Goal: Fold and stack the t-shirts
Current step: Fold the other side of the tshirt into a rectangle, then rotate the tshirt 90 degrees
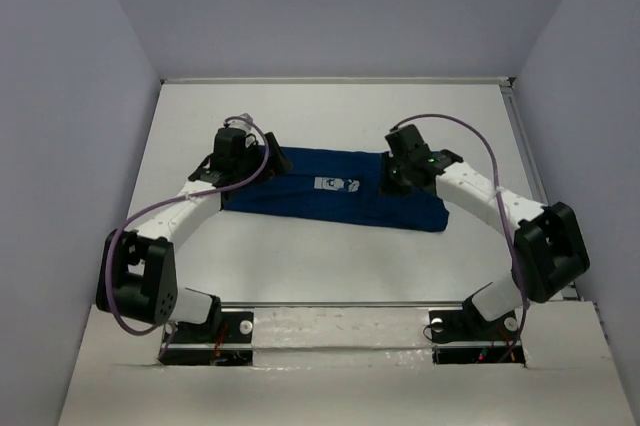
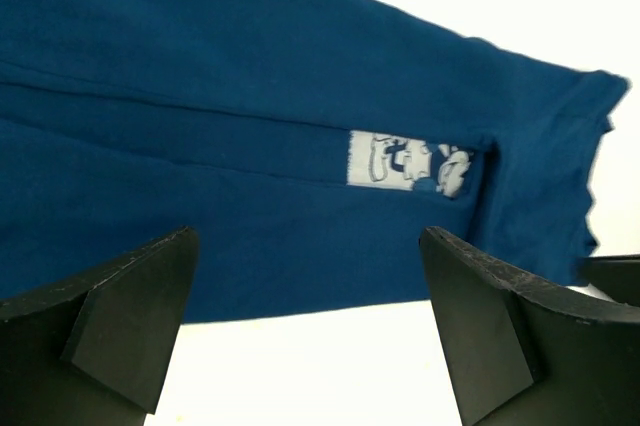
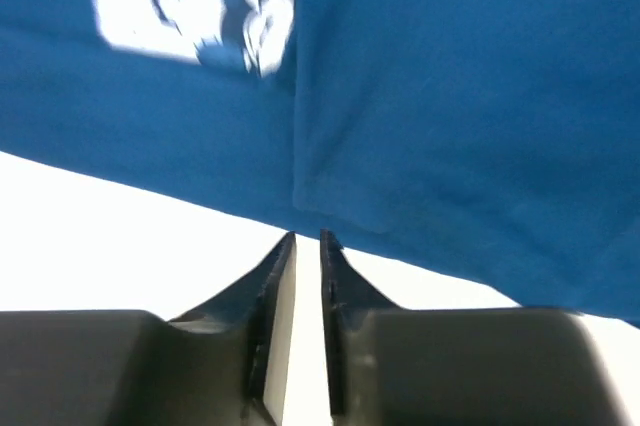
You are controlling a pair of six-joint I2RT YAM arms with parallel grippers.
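The dark royal-blue t-shirt (image 1: 335,191) lies folded into a long band across the middle of the white table (image 1: 330,116), its small white chest print (image 1: 336,184) facing up. My left gripper (image 1: 255,161) hovers over the shirt's left end; in the left wrist view it (image 2: 310,316) is open and empty, with the shirt (image 2: 250,96) and print (image 2: 410,161) beyond its fingers. My right gripper (image 1: 400,174) is over the shirt's right part. In the right wrist view it (image 3: 307,238) is shut with only a thin slit, its tips at the shirt's edge (image 3: 450,96), holding nothing.
Grey walls enclose the table on the left, back and right. A metal rail (image 1: 340,308) runs along the near edge between the two arm bases. Bare white table surrounds the shirt, and a purple cable (image 1: 150,211) loops off each arm.
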